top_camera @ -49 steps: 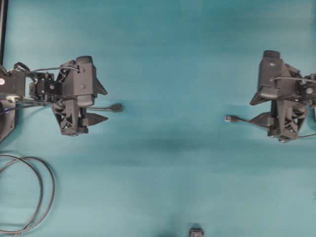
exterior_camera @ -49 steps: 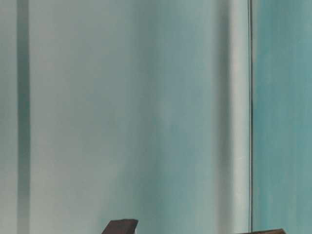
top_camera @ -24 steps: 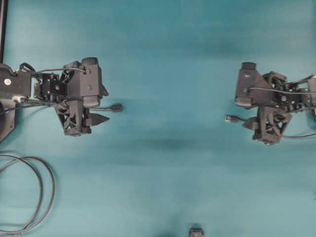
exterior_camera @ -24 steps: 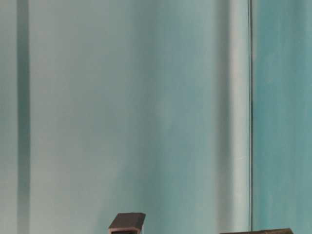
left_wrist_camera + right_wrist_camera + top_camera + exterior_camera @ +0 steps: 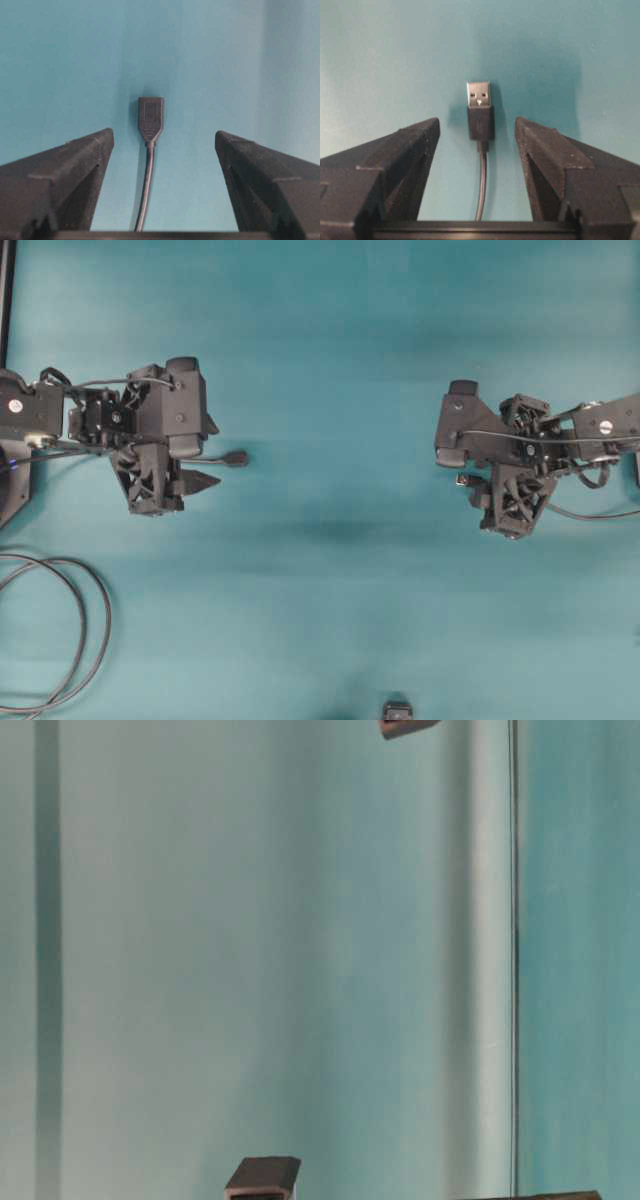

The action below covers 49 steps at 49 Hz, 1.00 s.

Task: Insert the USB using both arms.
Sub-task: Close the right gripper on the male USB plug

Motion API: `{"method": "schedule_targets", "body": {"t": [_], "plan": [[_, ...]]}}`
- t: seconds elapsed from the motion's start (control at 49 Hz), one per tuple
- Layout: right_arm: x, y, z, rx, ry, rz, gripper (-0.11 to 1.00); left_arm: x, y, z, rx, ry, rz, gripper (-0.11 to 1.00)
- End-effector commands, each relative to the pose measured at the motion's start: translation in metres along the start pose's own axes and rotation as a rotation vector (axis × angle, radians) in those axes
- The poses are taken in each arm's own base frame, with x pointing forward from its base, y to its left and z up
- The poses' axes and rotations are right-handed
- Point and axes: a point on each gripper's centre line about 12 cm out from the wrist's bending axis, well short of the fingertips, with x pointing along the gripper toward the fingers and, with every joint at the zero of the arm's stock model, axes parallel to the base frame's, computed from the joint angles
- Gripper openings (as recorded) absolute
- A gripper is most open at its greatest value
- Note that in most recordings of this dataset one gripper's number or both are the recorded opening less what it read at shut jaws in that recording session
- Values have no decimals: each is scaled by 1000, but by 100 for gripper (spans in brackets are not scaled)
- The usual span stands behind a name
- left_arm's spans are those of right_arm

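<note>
Now my right gripper (image 5: pixel 477 137) straddles the USB plug (image 5: pixel 479 110) lying flat on the table, jaws wide, gripping nothing. Left gripper (image 5: pixel 164 142), equally open, flanks the socket (image 5: pixel 150 117). Pickup stage; next, close squarely on each.

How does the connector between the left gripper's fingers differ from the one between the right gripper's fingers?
The socket end in the left wrist view is all black with a closed-looking face; the USB plug in the right wrist view has a bare silver tip on a black body. The socket end is about as wide as the plug and tapers into its cable. Both lie flat on thin dark cables, centred between open fingers, untouched.
</note>
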Motion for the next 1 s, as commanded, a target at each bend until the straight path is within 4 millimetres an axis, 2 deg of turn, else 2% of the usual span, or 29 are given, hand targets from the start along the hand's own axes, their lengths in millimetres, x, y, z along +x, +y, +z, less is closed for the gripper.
{"method": "schedule_targets", "body": {"t": [0.0,0.245,0.715,0.919,0.98], "plan": [[-2,4,7,-6,-23,9,62,-3,0,8,-19,-26,-1,87],[2,2,2,-6,-1,2,51,-2,0,6,-19,-20,0,87],[17,10,-7,-39,56,-7,48,-2,1,4,-18,-17,0,87],[17,11,-10,-48,76,-12,31,-2,1,3,-18,-6,0,85],[17,11,-10,-48,80,-14,30,-1,0,1,-14,3,-1,83]]}}
